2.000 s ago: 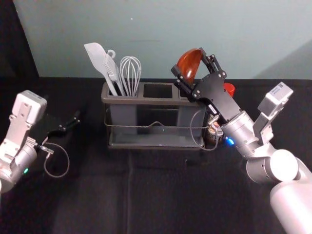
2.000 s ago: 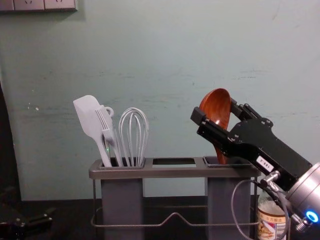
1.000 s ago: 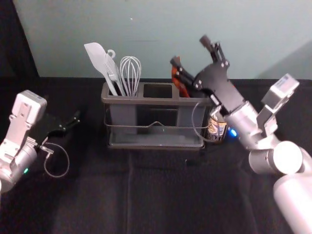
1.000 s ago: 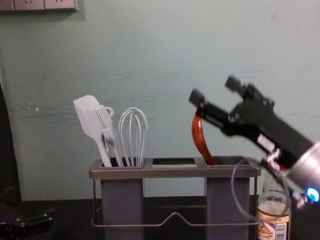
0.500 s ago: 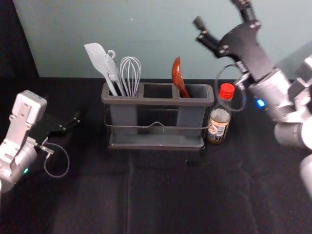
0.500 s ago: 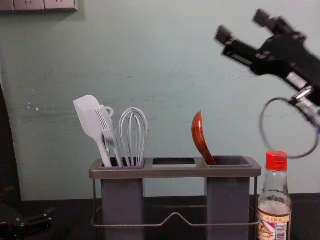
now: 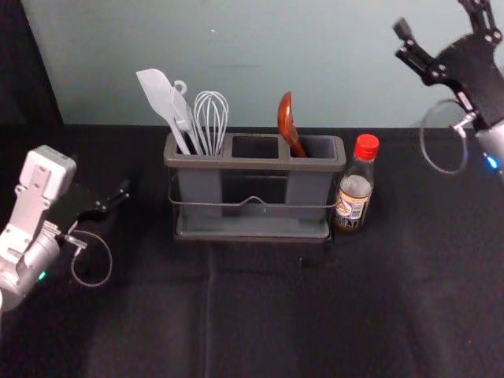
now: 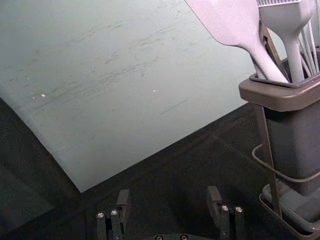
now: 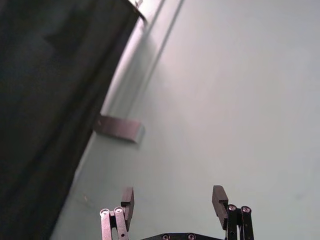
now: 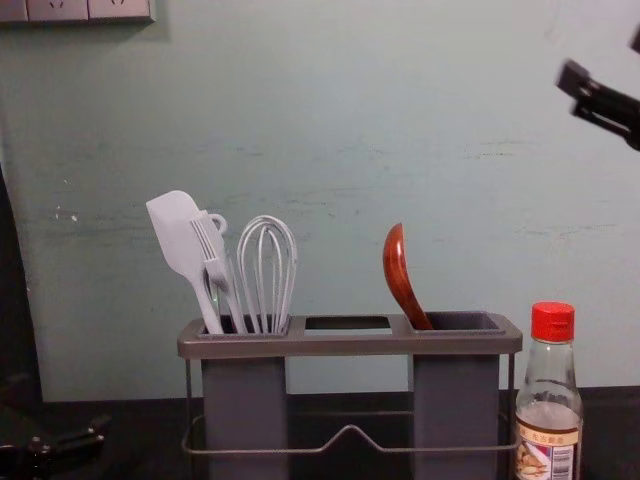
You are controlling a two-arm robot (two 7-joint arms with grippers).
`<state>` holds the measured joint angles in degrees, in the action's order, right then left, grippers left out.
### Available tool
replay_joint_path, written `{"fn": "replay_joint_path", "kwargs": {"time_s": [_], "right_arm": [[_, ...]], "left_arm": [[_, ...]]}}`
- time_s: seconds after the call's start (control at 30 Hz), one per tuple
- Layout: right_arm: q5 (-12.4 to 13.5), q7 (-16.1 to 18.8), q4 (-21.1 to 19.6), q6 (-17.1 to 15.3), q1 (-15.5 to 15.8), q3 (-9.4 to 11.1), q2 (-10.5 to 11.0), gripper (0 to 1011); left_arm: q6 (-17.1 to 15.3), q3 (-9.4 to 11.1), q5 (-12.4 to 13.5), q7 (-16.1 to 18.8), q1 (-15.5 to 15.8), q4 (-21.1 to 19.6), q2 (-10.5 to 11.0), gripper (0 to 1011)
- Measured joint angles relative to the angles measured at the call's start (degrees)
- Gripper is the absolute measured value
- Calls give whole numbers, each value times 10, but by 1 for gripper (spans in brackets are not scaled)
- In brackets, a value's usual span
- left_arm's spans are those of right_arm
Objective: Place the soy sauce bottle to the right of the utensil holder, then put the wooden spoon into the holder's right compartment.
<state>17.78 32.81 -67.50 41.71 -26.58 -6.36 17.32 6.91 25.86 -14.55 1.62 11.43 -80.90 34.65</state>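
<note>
The wooden spoon (image 7: 287,124) stands bowl-up in the right compartment of the grey utensil holder (image 7: 254,164), leaning toward its left side; the chest view shows the spoon (image 10: 401,277) likewise. Beside the holder's right end, the soy sauce bottle (image 7: 356,185) with its red cap stands upright. High at the right, away from both, is my right gripper (image 7: 435,24), open and empty; in its wrist view the right gripper (image 9: 173,204) has only wall between its fingers. My left gripper (image 7: 110,201) is parked left of the holder; its wrist view shows the left gripper (image 8: 168,200) open and empty.
A white spatula (image 7: 162,102), a fork-like utensil and a whisk (image 7: 211,118) stand in the holder's left compartment. Behind the black-covered table (image 7: 260,315) rises a pale wall (image 7: 260,47). A wall socket panel (image 10: 75,10) is at the chest view's upper left.
My right gripper has let go of the spoon and moved up and to the right, uncovering the bottle. The spoon's bowl has turned edge-on and sits lower. The left arm is unmoved.
</note>
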Motion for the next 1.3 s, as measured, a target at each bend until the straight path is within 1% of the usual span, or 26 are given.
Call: {"fn": "replay_joint_path", "kwargs": {"time_s": [0.07,0.1,0.2,0.23,0.27,0.3,0.33,0.37,0.4,0.43,0.5,0.53,0.6,0.63,0.67,0.7,0.73,0.77,0.83,0.87,0.93,1.0,1.17,1.3], "right_arm": [[-9,-8,3,-8,7,8,6,1002],[-9,-8,3,-8,7,8,6,1002],[-28,-26,6,-27,18,16,13,1002],[-40,-37,5,-42,27,19,16,1002],[-46,-43,4,-51,31,20,18,1002],[-59,-56,-1,-71,39,21,21,1002],[-59,-56,-1,-71,39,21,21,1002],[-72,-68,-7,-94,47,22,24,1002],[-78,-74,-10,-104,50,22,25,1002],[-93,-87,-18,-132,58,22,29,1002],[-105,-99,-25,-158,64,21,32,1002],[-115,-109,-31,-182,69,19,35,1002],[-124,-118,-35,-202,73,17,37,1002],[-132,-125,-40,-220,76,15,38,1002],[-135,-128,-41,-228,78,14,39,1002],[-141,-132,-43,-242,79,12,40,1002],[-141,-132,-43,-242,79,12,40,1002],[-146,-134,-45,-257,81,9,42,1003],[-151,-136,-47,-272,82,5,44,1002],[-156,-136,-48,-286,83,-1,46,1002],[-161,-136,-49,-300,85,-7,48,1002],[-162,-136,-48,-306,86,-10,48,1002],[-162,-137,-45,-314,92,-15,45,1002],[-161,-140,-45,-315,96,-17,44,1002]], "left_arm": [[0,0,0,0,0,0,0,1000],[0,0,0,0,0,0,0,1000],[0,0,0,0,0,0,0,1000],[0,0,0,0,0,0,0,1000],[0,0,0,0,0,0,0,1000],[0,0,0,0,0,0,0,1000],[0,0,0,0,0,0,0,1000],[0,0,0,0,0,0,0,1000],[0,0,0,0,0,0,0,1000],[0,0,0,0,0,0,0,1000],[0,0,0,0,0,0,0,1000],[0,0,0,0,0,0,0,1000],[0,0,0,0,0,0,0,1000],[0,0,0,0,0,0,0,1000],[0,0,0,0,0,0,0,1000],[0,0,0,0,0,0,0,1000],[0,0,0,0,0,0,0,1000],[0,0,0,0,0,0,0,1000],[0,0,0,0,0,0,0,1000],[0,0,0,0,0,0,0,1000],[0,0,0,0,0,0,0,1000],[0,0,0,0,0,0,0,1000],[0,0,0,0,0,0,0,1000],[0,0,0,0,0,0,0,1000]]}}
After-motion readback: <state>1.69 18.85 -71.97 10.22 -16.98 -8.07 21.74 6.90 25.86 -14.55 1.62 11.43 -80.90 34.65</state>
